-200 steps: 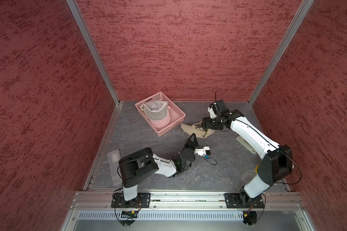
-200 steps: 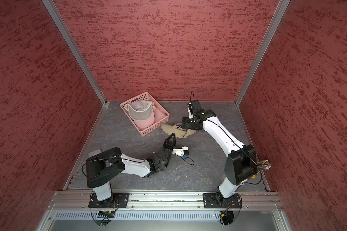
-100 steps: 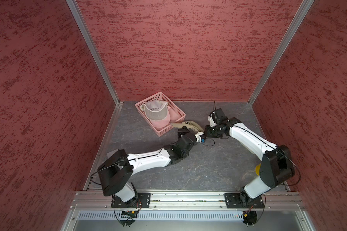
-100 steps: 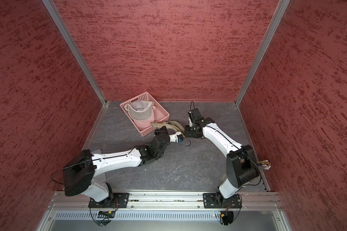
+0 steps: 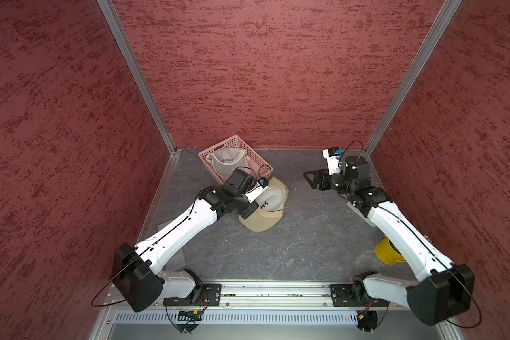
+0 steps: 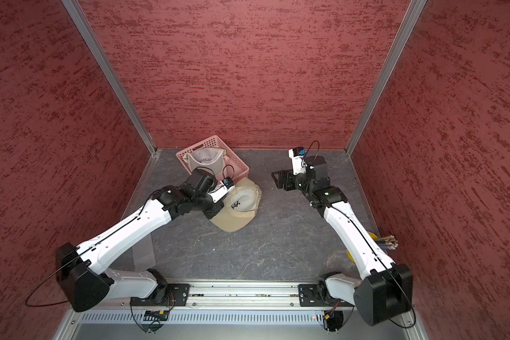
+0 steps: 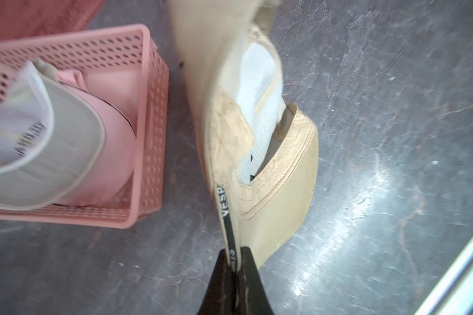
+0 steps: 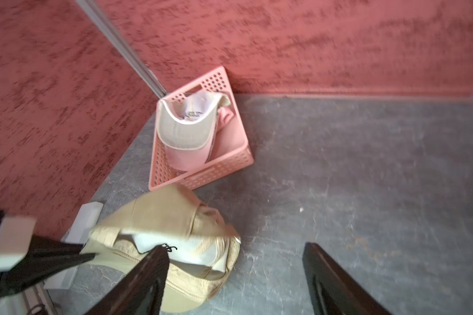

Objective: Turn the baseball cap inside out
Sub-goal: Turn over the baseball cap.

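**Left gripper pinching cap rim; right gripper spread and empty**

1. The left gripper (image 7: pixel 234 259) is pressed together on the cap (image 7: pixel 281 191). In the left wrist view its two black fingertips (image 7: pixel 250 261) clamp the rim where a black lettered strip runs along the edge.
2. The cap extends straight ahead of those fingertips. The tan brim hangs above the grey floor (image 7: pixel 393 136) on one side of the pinch line, and the crumpled crown lies beyond it. White lining shows on the crown's upper side, with a black stitched mark visible in both top views.
3. The pink basket (image 7: pixel 148 163) stands on the other side of the pinch line, just beside the cap. Whether the two touch cannot be told. A white cap (image 7: pixel 52 141) lies inside the basket.
4. The right gripper (image 5: pixel 314 179) is spread wide and holds nothing. Its jaws point toward the cap (image 5: pixel 267 206) and stand well apart from it.
5. In the right wrist view the cap (image 8: pixel 175 218) lies ahead of one finger (image 8: pixel 148 272), and the basket (image 8: pixel 216 169) lies farther on, in the corner of the red walls.
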### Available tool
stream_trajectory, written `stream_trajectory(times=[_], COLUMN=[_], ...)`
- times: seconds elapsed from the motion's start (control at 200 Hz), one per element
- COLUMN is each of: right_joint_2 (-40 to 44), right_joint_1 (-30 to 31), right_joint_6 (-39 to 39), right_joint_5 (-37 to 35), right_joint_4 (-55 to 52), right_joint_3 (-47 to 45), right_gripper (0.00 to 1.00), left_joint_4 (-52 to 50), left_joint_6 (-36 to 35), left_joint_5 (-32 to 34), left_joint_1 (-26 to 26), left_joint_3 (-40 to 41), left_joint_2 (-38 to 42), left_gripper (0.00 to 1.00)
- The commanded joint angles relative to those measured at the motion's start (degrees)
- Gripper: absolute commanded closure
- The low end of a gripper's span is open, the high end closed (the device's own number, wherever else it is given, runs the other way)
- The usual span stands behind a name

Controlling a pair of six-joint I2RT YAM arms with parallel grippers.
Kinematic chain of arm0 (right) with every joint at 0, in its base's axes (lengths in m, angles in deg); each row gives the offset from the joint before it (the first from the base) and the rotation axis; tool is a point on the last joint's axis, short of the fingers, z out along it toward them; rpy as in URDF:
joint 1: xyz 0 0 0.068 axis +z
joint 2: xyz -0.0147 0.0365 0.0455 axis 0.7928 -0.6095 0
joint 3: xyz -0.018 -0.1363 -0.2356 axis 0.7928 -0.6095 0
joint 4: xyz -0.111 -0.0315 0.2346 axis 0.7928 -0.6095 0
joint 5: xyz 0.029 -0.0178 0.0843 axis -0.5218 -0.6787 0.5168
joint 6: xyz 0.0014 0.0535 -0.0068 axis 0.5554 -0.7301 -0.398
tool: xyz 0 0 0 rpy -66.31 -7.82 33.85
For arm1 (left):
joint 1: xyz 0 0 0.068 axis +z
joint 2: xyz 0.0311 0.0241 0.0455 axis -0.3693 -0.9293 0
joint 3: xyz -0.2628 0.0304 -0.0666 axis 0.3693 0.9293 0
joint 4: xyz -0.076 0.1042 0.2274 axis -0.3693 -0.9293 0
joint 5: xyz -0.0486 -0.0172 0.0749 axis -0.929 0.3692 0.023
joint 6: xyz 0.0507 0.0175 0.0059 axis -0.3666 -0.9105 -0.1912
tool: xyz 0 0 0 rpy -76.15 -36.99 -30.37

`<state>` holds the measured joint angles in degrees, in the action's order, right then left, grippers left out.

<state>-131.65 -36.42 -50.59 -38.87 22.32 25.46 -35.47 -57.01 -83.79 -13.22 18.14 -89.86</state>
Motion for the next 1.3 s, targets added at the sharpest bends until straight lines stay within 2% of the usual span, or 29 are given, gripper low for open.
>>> stream_trajectory(times=[0.0,0.14,0.275,0.406,0.541,0.631,0.771,0.907,1.087,1.297], right_joint_2=[2.58,1.03,-6.63,-12.70,-17.78,-19.90,-20.85,-19.47,-15.85,-18.61], right_joint_1=[0.92,4.74,8.79,8.87,8.92,8.90,8.40,8.09,7.45,7.35], right_joint_6=[11.63,14.33,16.10,17.93,21.69,25.46,30.03,33.25,33.98,32.20], right_joint_5=[8.71,9.37,4.58,7.43,9.79,12.55,13.02,13.48,12.86,13.20], right_joint_4=[6.46,11.37,13.69,15.23,11.37,5.50,-1.66,-4.74,-3.37,1.04], right_joint_3=[-6.87,-9.96,-6.20,-2.45,2.24,5.36,6.54,4.01,-0.47,0.35], right_gripper=[0.18,0.17,0.17,0.18,0.19,0.19,0.19,0.20,0.19,0.21], left_joint_4=[-1.00,-2.36,-4.61,-6.03,-8.80,-10.95,-12.55,-10.94,-13.00,-13.38], left_joint_6=[6.17,5.25,3.44,0.70,-2.99,-5.01,-7.08,-8.65,-11.70,-15.41], left_joint_5=[-15.30,-18.37,-19.96,-21.11,-18.42,-11.42,-4.47,-4.35,-4.58,-6.26], left_joint_1=[3.28,4.75,4.75,3.52,1.25,-1.23,-3.29,-2.81,-2.36,-3.85], left_joint_3=[-0.63,-2.79,-4.50,-4.71,-4.88,-5.72,-7.15,-7.68,-10.21,-9.55], left_joint_2=[3.25,2.28,0.94,1.57,2.12,1.45,-0.03,-0.21,-1.48,-0.35], left_gripper=[1.00,1.00,1.00,1.00,1.00,1.00,1.00,1.00,1.00,1.00])
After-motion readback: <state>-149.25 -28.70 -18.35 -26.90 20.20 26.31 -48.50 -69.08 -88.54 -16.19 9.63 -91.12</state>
